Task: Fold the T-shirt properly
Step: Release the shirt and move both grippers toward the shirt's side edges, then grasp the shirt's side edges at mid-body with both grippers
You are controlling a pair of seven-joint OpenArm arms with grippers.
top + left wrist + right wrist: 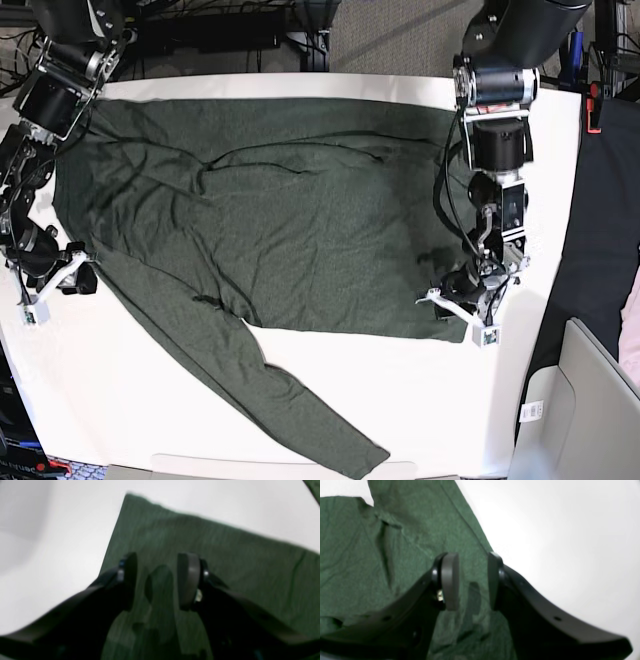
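The dark olive-green T-shirt (300,200) lies spread flat on the white table (420,400), with one long sleeve (320,430) running toward the front edge. My left gripper (458,315) is open just above the shirt's front right corner; in the left wrist view (157,580) its jaws stand apart over the shirt (225,562), with nothing between them. My right gripper (57,288) is open at the shirt's left edge; in the right wrist view (471,580) its jaws straddle the edge of the shirt (357,555), holding nothing.
A black cloth (605,200) hangs along the table's right side. A pale grey bin (590,400) stands at the lower right. A small red object (592,105) sits at the right edge. Cables and dark gear lie behind the table.
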